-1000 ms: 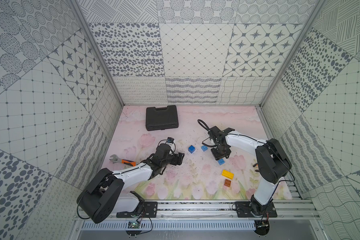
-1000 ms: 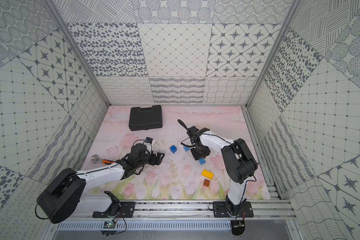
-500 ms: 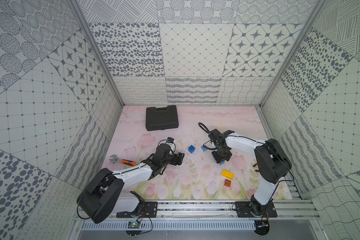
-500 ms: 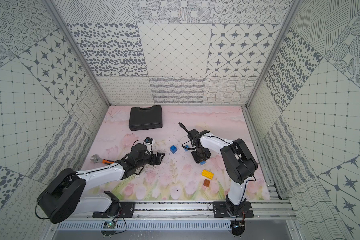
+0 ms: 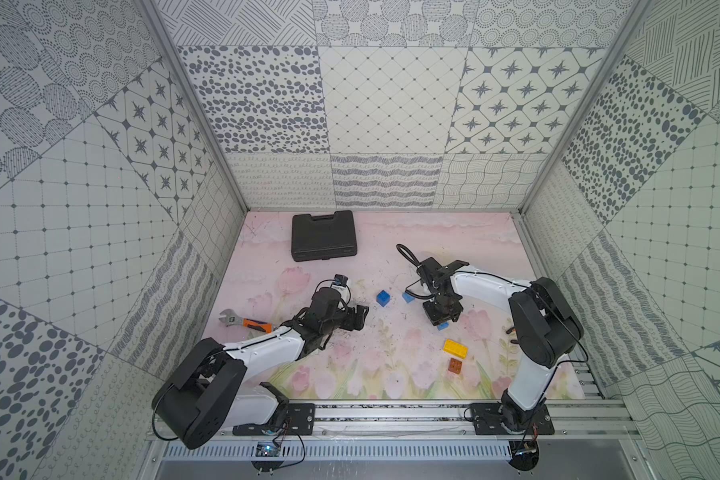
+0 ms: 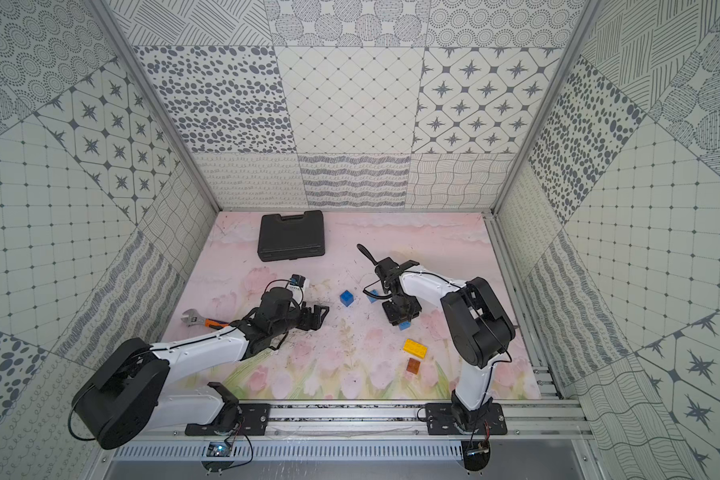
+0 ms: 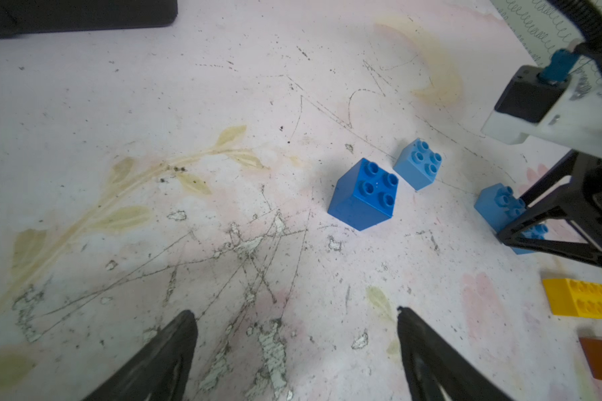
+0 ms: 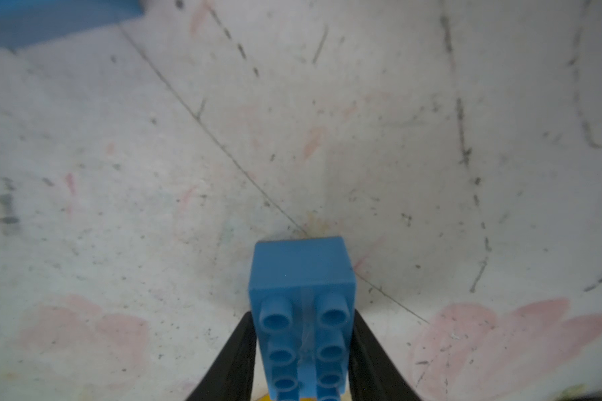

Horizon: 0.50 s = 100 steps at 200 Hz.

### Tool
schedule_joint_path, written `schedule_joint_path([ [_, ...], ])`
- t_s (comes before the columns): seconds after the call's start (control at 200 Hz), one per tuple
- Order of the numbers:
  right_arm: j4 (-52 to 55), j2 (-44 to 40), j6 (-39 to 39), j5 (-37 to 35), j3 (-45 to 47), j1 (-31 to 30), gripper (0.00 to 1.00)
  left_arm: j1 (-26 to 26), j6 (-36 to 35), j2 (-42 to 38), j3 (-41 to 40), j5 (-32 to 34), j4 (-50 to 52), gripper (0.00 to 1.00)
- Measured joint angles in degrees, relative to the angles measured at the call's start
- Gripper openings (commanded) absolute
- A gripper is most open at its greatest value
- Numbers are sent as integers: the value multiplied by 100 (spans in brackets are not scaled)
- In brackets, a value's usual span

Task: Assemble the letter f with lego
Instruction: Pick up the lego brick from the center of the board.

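The lego lies loose on the mat. A dark blue brick (image 5: pixel 383 298) (image 7: pixel 364 194) stands near the middle, with a small light blue brick (image 5: pixel 408 297) (image 7: pixel 418 164) beside it. My right gripper (image 5: pixel 441 316) (image 8: pixel 303 314) points down, its fingers pressed on both long sides of a longer light blue brick (image 8: pixel 303 277) (image 6: pixel 405 326) that rests on the mat. A yellow brick (image 5: pixel 455 348) and a brown-orange brick (image 5: pixel 455 365) lie nearer the front. My left gripper (image 5: pixel 360 318) (image 7: pixel 294 312) hovers open, left of the dark blue brick, with nothing between its fingers.
A black case (image 5: pixel 323 241) lies at the back left. An orange-handled wrench (image 5: pixel 242 322) lies by the left wall, behind my left arm. Patterned walls close in the mat on three sides, and a metal rail (image 5: pixel 391 409) runs along the front.
My right gripper has come down slightly toward the front over the longer light blue brick, and its jaws have narrowed onto it. The left arm has not moved.
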State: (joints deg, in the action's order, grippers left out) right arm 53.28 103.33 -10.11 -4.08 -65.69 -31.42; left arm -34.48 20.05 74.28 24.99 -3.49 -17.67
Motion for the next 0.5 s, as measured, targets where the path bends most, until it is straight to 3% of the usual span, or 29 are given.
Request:
schedule_joint_path([
  [0.15, 0, 0, -2, 2, 0, 7, 40, 0, -2, -4, 0, 0, 0, 91],
  [0.255, -2, 0, -20, 0, 0, 7, 47, 0, -2, -4, 0, 0, 0, 91],
  [0.5, 0, 0, -26, -24, -4, 13, 47, 0, -2, -4, 0, 0, 0, 91],
])
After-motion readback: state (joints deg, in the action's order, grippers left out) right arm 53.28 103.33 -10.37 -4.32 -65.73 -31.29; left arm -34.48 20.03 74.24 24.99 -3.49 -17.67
